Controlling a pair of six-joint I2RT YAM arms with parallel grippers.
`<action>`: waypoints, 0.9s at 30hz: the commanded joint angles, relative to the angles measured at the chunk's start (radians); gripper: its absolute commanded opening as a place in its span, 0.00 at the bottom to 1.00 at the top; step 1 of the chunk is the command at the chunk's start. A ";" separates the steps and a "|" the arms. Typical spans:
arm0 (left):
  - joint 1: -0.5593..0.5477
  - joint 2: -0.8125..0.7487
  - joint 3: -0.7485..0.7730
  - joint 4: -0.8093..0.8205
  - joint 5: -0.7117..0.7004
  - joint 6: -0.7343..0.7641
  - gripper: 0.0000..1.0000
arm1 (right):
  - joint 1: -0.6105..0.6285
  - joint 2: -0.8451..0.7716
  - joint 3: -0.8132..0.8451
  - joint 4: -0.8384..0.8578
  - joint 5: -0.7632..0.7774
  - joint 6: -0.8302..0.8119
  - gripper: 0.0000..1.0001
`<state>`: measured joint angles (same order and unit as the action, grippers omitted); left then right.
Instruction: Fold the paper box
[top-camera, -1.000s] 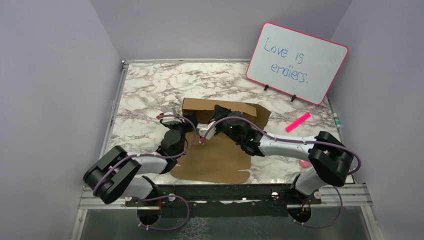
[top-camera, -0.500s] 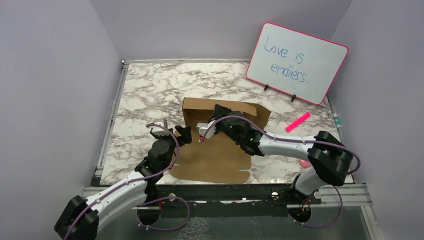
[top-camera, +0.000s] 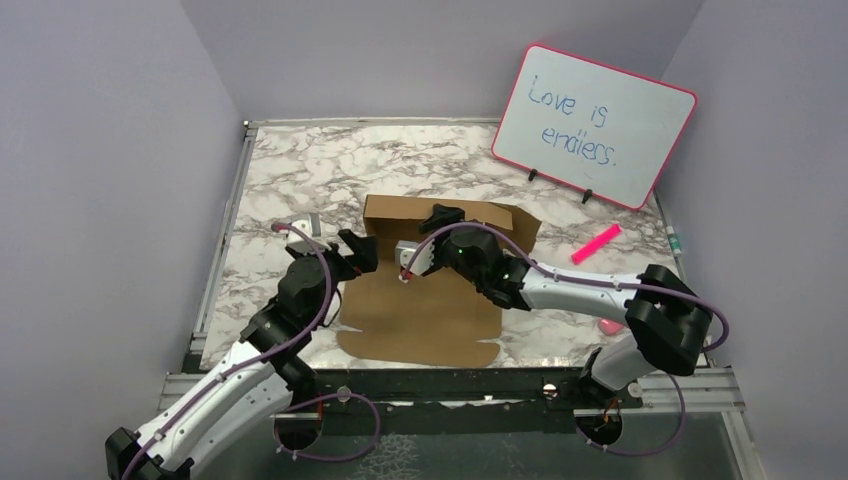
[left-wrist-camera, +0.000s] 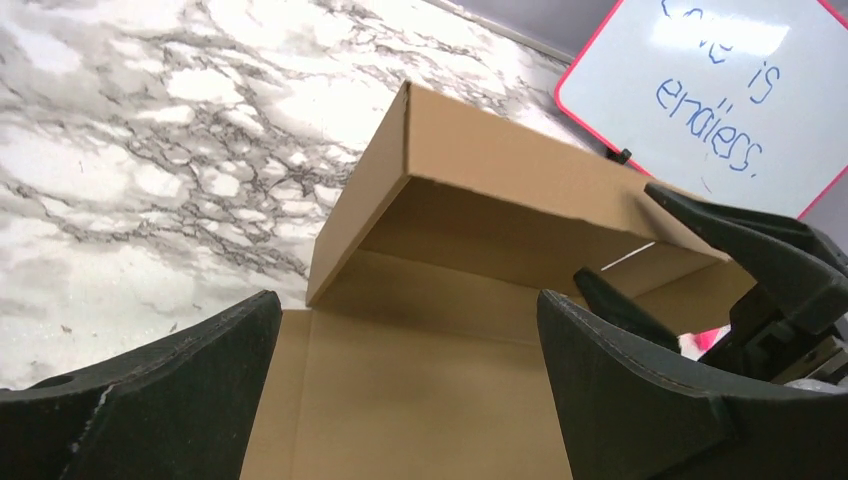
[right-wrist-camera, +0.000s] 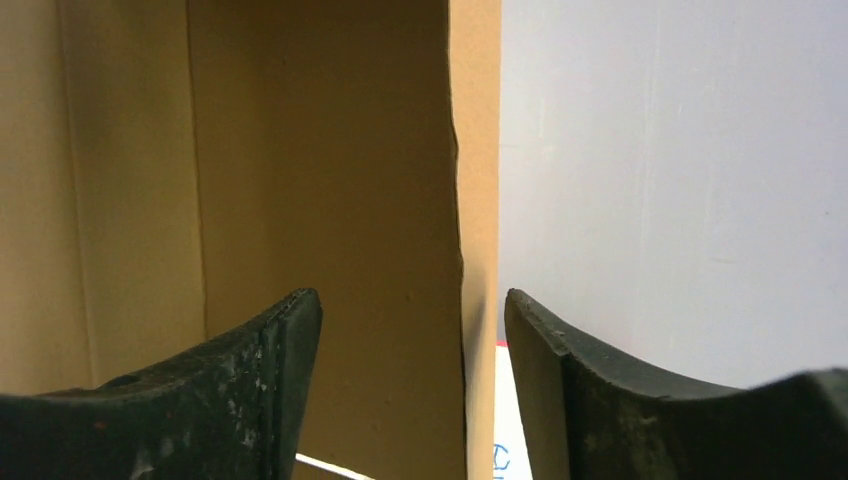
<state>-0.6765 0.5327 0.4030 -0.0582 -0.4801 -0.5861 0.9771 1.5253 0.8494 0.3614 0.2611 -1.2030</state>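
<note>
The paper box (top-camera: 425, 318) lies on the desk (top-camera: 300, 170), rear wall upright; left hand (top-camera: 357, 250) beside it, right hand (top-camera: 441, 216) at that wall.

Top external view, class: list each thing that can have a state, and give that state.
paper box: partly folded, back and left walls upright, front panel flat.
left claw: open, empty.
right claw: open, astride the back wall's edge.
whiteboard: propped upright, written on.
pink marker: lying flat.

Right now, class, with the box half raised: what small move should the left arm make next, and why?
Probably ease the left gripper forward onto the upright side flap of the paper box: its jaws are open, the flap stands untouched just ahead between them, and the right gripper only straddles the rear wall, open.
</note>
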 joint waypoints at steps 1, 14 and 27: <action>0.023 0.086 0.141 -0.119 0.061 0.063 0.99 | 0.004 -0.078 0.043 -0.081 0.016 0.133 0.76; 0.447 0.426 0.431 -0.177 0.608 0.190 0.99 | 0.002 -0.360 0.122 -0.323 0.172 0.899 1.00; 0.503 0.610 0.513 -0.176 0.775 0.280 0.95 | -0.178 -0.346 0.253 -0.710 0.147 1.575 0.97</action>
<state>-0.1780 1.1164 0.8764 -0.2337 0.1974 -0.3527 0.8761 1.1576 1.0863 -0.1898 0.4339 0.1219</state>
